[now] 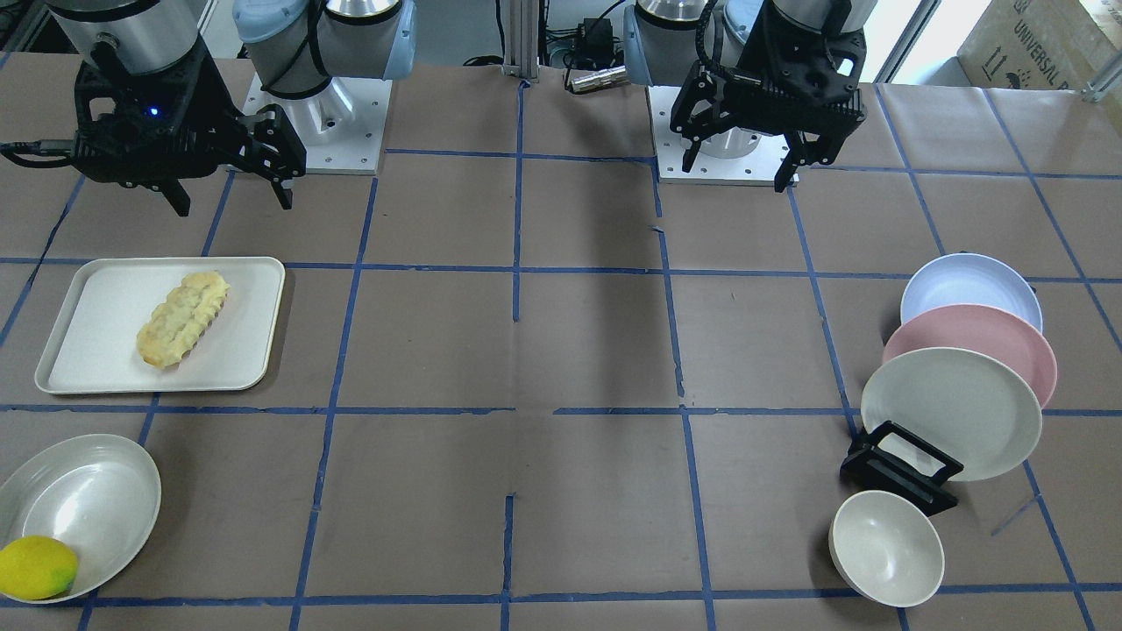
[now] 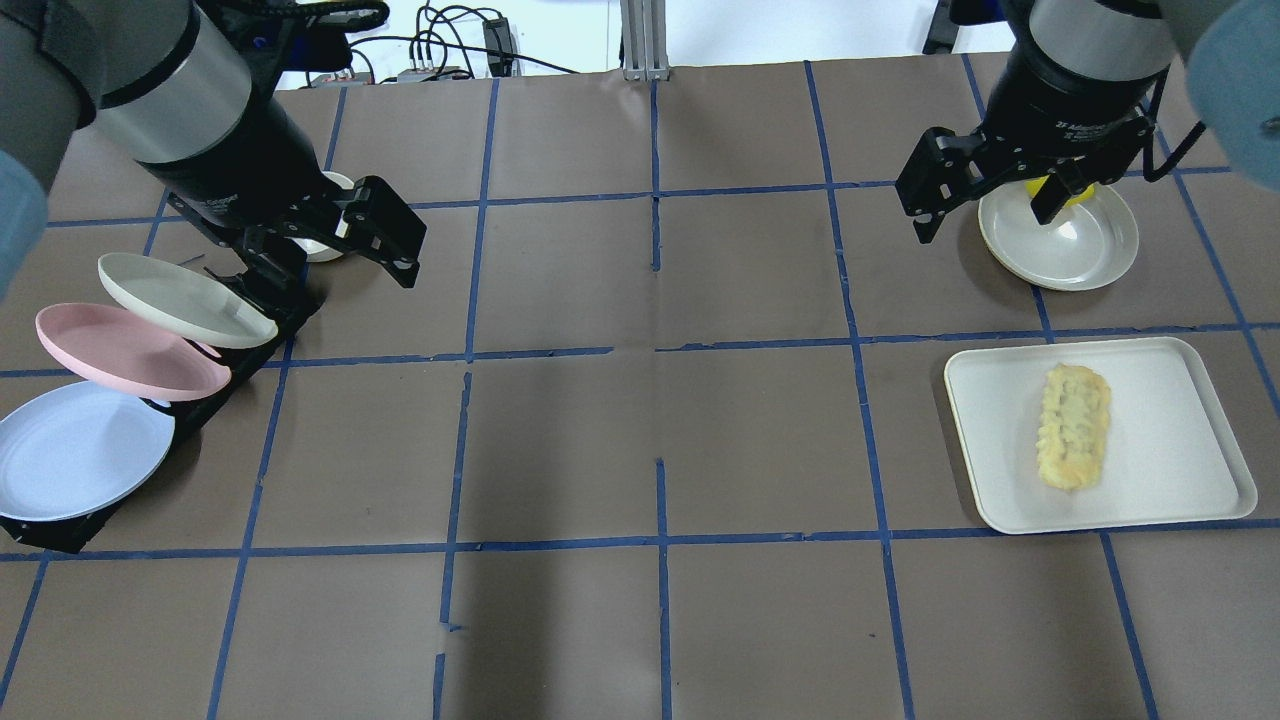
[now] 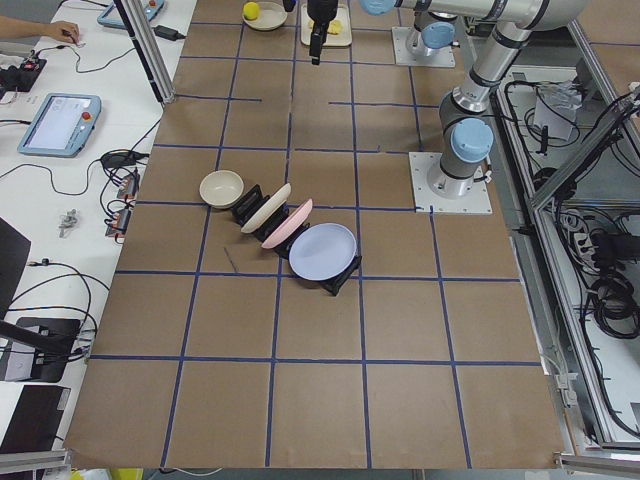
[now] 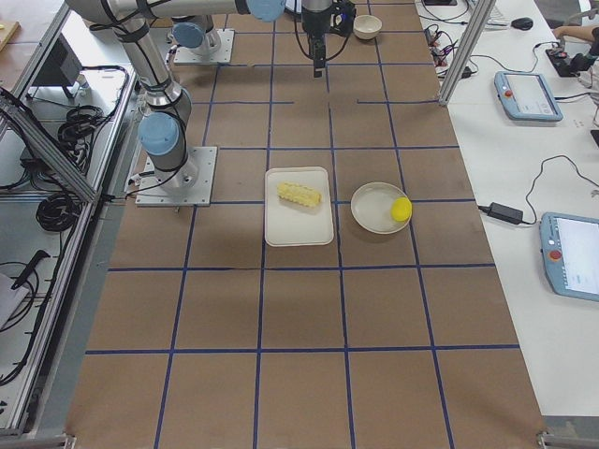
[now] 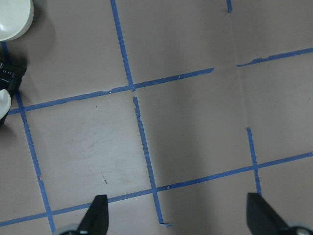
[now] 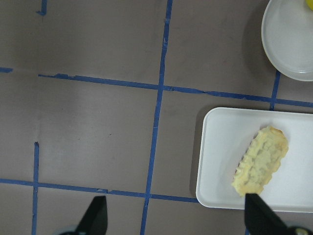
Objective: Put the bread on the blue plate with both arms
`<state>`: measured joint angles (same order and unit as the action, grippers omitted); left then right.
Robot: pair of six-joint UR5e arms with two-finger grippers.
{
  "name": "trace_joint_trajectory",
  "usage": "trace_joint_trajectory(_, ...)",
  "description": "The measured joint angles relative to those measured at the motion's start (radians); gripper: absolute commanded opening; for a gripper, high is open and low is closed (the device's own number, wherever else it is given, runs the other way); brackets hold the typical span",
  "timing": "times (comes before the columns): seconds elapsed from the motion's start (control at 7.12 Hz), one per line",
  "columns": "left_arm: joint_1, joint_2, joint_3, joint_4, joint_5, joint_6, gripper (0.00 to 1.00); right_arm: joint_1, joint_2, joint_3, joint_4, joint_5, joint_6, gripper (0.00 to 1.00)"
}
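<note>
A: Bread point(image 2: 1073, 427) lies on the white tray point(image 2: 1170, 430), its long axis running roughly away from the robot. Which arm?

B: The right gripper point(image 2: 985, 205), spread wide and empty, hangs high above it, with the bread slightly to its outer side. The left gripper point(image 2: 335, 265), also wide and empty, is high over bare table, well to the side of the blue plate point(image 2: 70, 455) in the rack point(image 2: 50, 532).

bread point(image 2: 1074, 440) on tray point(image 2: 1180, 400), plates racked opposite

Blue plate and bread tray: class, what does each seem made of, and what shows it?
The blue plate: probably matte plastic or melamine, evenly coloured, no glare. The white tray: likely similar matte plastic, smooth rounded rim, faint sheen. Neither is certain.
</note>
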<state>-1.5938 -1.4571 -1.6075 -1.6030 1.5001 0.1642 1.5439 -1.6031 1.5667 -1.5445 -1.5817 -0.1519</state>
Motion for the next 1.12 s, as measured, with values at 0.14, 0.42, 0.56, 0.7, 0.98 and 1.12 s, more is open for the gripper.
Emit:
trace_joint_trajectory(0.14, 0.0, 0.0, -0.002, 0.0, 0.0, 0.0, 1.0, 0.0, 0.004, 0.0, -0.002, 0.001, 0.0, 1.0)
trace_joint_trajectory(0.42, 0.0, 0.004, -0.004, 0.001, -0.003, -0.004, 1.0, 0.001, 0.006, 0.0, -0.008, 0.005, 0.0, 1.0)
trace_joint_trajectory(0.56, 0.0, 0.009, -0.009, 0.001, -0.002, -0.005, 1.0, 0.001, 0.006, 0.0, -0.01, 0.006, 0.0, 1.0)
trace_joint_trajectory(0.7, 0.0, 0.01, -0.008, 0.001, -0.002, -0.009, 1.0, 0.001, 0.005, 0.0, -0.01, 0.006, 0.0, 1.0)
trace_joint_trajectory(0.98, 0.005, 0.013, 0.0, -0.001, 0.0, -0.009, 1.0, 0.002, 0.005, 0.001, -0.01, 0.006, 0.0, 1.0)
trace_joint_trajectory(1.12, 0.01, 0.015, -0.006, -0.001, 0.005, 0.006, 1.0, 0.002, 0.006, 0.002, -0.009, 0.008, -0.001, 1.0)
